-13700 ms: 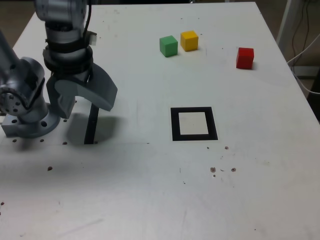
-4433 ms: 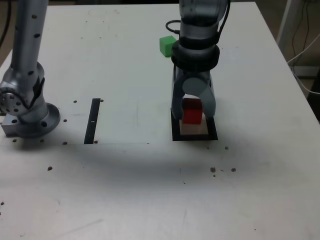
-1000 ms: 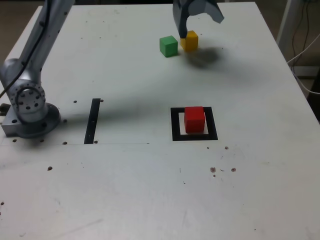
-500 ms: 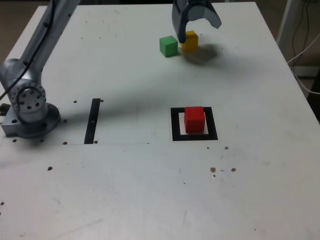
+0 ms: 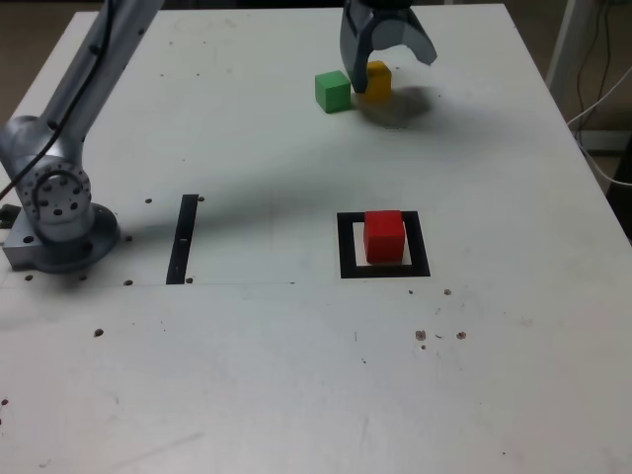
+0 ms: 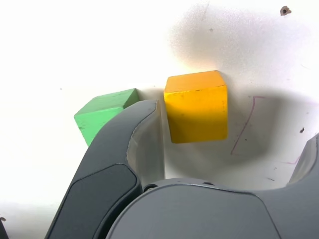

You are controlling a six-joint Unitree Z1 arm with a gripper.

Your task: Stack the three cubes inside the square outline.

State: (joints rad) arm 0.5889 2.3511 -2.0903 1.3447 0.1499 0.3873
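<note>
White table (image 5: 296, 375): fills pretty much the whole exterior view, speckled with a few dark spots.
Arm (image 5: 59, 188): grey, base at the left edge, reaching to the top centre.
Gripper (image 5: 387, 49): jaws spread wide, straddling the yellow cube, holding nothing.
Square outline (image 5: 346, 259): right of centre, red cube (image 5: 384, 236) sitting inside.
Yellow cube (image 5: 376, 81): top centre, between the jaws.
Green cube (image 5: 333, 91): just beside yellow, on its left.

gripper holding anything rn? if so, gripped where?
Nothing held. The gripper is open, its jaws straddling the yellow cube without clamping it; one jaw sits between it and the green cube.
</note>
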